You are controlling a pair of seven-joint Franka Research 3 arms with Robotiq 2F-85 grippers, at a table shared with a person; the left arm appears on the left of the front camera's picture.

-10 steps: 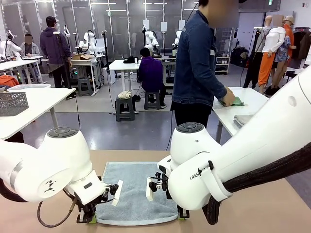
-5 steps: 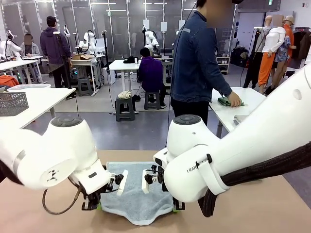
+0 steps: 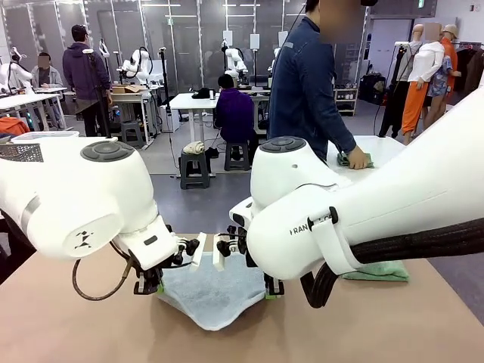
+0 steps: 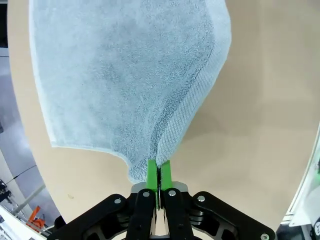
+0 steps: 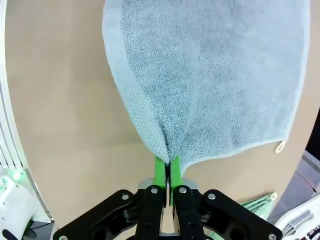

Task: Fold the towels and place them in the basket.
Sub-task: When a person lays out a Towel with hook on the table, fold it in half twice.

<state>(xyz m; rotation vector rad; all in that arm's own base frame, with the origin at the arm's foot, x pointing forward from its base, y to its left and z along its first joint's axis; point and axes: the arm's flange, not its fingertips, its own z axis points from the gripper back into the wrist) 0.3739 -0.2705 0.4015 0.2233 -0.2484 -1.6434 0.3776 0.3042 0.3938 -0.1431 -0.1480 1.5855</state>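
Hanging towel (image 3: 212,296) is over the middle of the tabletop (image 3: 76,325) toward the near edge, its left corner pinched in the left gripper (image 3: 155,286) and its right corner in the right gripper (image 3: 270,290), middle sagging between them. Folded towel (image 3: 378,271) lies toward the right edge, behind the right arm. Person (image 3: 302,91) stands beyond the far edge.

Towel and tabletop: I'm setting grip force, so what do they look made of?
The towel looks like soft cotton terry: fuzzy looped pile, a flatter woven band along its edge, limp drape. The tabletop looks like smooth matte tan laminate or coated board; no grain shows, so which stays open.
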